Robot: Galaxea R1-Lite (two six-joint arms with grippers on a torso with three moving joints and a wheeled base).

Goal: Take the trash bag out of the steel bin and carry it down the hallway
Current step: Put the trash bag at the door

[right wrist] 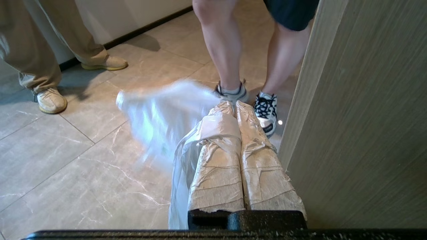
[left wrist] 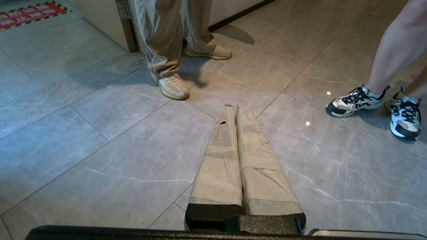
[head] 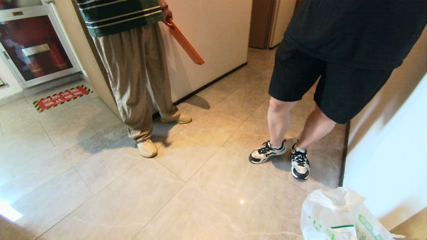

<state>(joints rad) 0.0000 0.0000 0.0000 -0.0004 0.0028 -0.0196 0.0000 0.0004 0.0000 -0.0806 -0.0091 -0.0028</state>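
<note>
The trash bag [head: 333,216], translucent white with green print, hangs at the head view's lower right edge, just above the hallway floor [head: 200,186]. In the right wrist view my right gripper [right wrist: 234,104] is shut, with the bag's handle [right wrist: 213,128] wrapped over one taped finger and pinched between the two. The bag's body [right wrist: 160,113] swings blurred beside the fingers. My left gripper [left wrist: 234,106] is shut and holds nothing, pointing out over the tiles. The steel bin is out of view.
A person in beige trousers [head: 140,83] holding an orange board [head: 185,41] stands ahead left. A person in black shorts [head: 300,110] stands ahead right. A wall panel [right wrist: 360,116] is close on my right. The extinguisher cabinet [head: 33,50] and red floor sign [head: 61,97] are far left.
</note>
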